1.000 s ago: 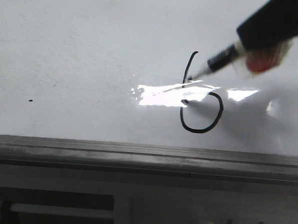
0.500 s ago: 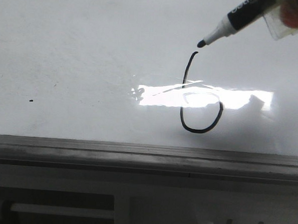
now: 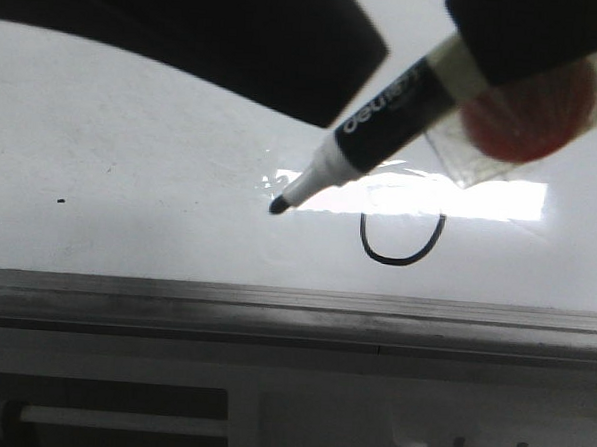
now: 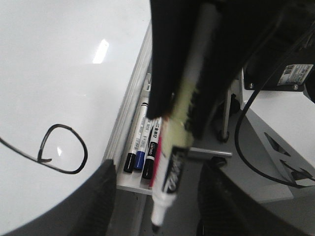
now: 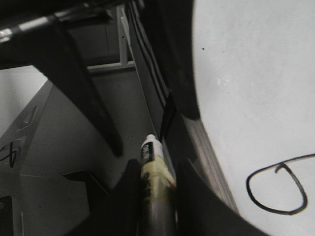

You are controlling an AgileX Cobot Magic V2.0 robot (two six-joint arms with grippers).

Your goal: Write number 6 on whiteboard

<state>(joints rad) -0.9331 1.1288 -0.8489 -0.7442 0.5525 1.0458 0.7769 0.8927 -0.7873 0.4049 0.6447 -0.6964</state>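
The number 6 [image 3: 402, 257] is drawn in thin black on the whiteboard [image 3: 133, 125]; its upper stroke is hidden behind the marker [image 3: 384, 113]. My right gripper [image 3: 529, 35] is shut on this black-and-white marker, whose tip points down-left, left of the 6. In the right wrist view the fingers [image 5: 157, 169] clamp the marker barrel [image 5: 153, 162], with the 6 [image 5: 247, 189] off to the side on the whiteboard [image 5: 256, 73]. My left gripper [image 4: 157, 169] is open, its dark fingers wide apart on either side of the marker [image 4: 170, 177]. The 6 [image 4: 86, 153] shows there too.
A grey metal rail [image 3: 274, 307] runs along the board's near edge. A tray [image 4: 135, 184] beside the rail holds four spare markers [image 4: 142, 147]. The left arm's dark body [image 3: 238, 40] fills the upper left of the front view. A small black speck [image 3: 61, 201] marks the board.
The marker has swung from above the top of the 6 down and left, nearer the camera, now covering the 6's upper stroke. The left arm has come into the front view at top left.
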